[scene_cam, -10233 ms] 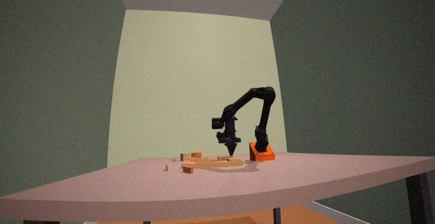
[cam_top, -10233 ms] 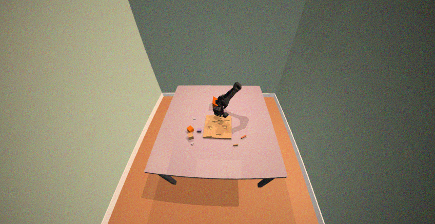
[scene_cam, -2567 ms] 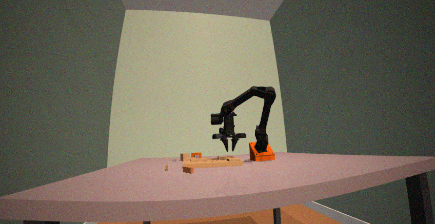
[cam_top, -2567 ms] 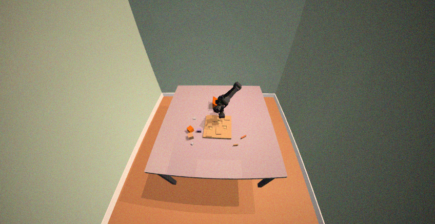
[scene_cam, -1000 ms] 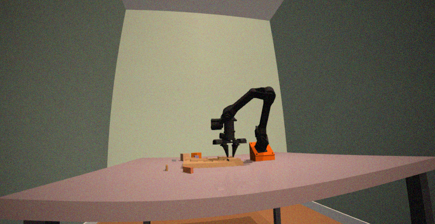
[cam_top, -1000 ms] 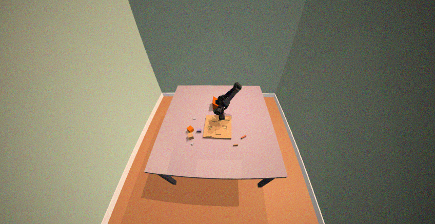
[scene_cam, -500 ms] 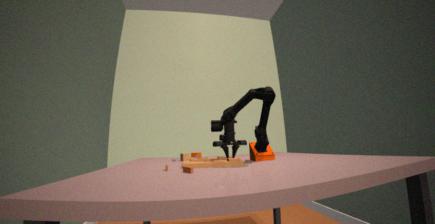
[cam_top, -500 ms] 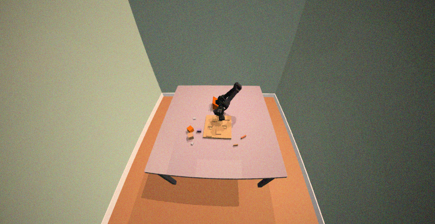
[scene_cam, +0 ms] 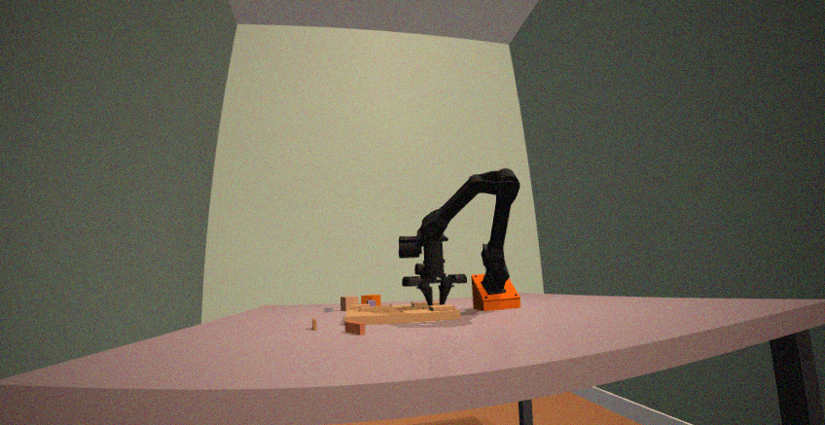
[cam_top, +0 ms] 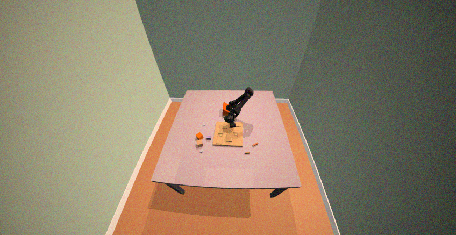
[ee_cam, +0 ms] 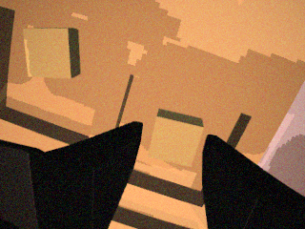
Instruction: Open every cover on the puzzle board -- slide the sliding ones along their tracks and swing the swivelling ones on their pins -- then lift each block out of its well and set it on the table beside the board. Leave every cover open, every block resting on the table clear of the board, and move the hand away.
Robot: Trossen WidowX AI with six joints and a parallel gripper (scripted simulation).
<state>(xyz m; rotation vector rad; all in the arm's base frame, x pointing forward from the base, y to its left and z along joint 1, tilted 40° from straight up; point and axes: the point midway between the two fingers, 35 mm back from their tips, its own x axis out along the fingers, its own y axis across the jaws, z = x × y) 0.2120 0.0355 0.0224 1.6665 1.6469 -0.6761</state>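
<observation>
1 x tool, black, two tapered fingers [cam_top: 232, 125] [scene_cam: 437, 303]: part-spread, nothing pinched, tips low over your board. 1 x puzzle board, pale tan wood, square, flat on counter [cam_top: 238, 141] [scene_cam: 399, 318] [ee_cam: 214, 24]. 1 x small tan square wooden piece [ee_cam: 176, 140], on board, between fingertips in wrist view, gap either side; knob or block, can't tell. 1 x second tan square wooden piece [ee_cam: 49, 52], well off to one side, same doubt. Loose on counter, apart from board: orange cube [cam_top: 199, 135], tan wooden cube [cam_top: 199, 142], small purple block [cam_top: 208, 137], orange-red bar [cam_top: 255, 144] [scene_cam: 354, 328]; can't tell which, if any, came from wells. Risks, est.: if you drop w/ tips off-centre, one finger may land on the piece's top & jam vs. board; close too high & pads may skim off; if it's a cover knob, pulling up or across its track instead of along could bind cover or drag whole board; wide fingers may also snag adj. raised strips. Check ctr. & travel dir. before you squeeze.
</observation>
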